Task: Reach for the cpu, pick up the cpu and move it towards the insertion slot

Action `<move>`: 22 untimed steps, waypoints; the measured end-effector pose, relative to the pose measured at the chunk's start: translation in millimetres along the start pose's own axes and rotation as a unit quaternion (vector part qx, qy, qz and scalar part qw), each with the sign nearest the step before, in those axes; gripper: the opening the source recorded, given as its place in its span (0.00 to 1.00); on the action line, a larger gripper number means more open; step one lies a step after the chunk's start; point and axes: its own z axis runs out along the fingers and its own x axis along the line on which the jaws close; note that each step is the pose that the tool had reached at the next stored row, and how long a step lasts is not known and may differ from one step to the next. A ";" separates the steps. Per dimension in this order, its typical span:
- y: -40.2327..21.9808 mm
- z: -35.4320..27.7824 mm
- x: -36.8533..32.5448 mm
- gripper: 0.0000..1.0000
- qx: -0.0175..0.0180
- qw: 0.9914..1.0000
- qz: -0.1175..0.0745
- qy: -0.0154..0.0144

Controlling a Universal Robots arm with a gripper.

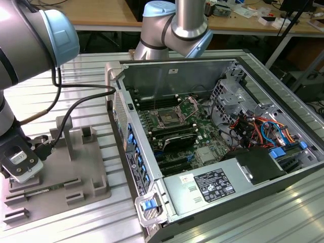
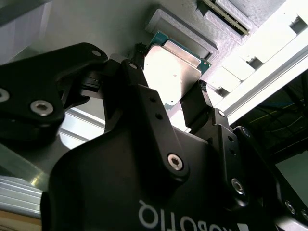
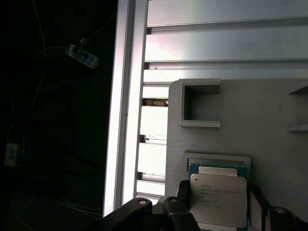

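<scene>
Pinching the cpu (image 3: 219,193) by two opposite edges in the gripper (image 2: 171,72), fingers (image 2: 204,96) drawn narrow against it (silver plate, green rim). Hangs just over the grey fixture (image 1: 76,169) at the exterior view's left, well apart from the insertion slot (image 1: 166,119) in the open computer case (image 1: 172,76) farther right.

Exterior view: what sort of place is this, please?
Probably a robotics lab or workshop. A robot arm is at a slotted aluminium table that bears an open computer case, and wooden workbenches with clutter stand behind.
</scene>
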 end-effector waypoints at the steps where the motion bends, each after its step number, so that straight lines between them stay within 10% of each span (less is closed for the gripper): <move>1: 0.0 -0.2 0.0 0.55 0.000 1.000 0.000 0.000; 22: 0.4 -5.8 0.1 0.55 0.000 1.000 0.000 0.000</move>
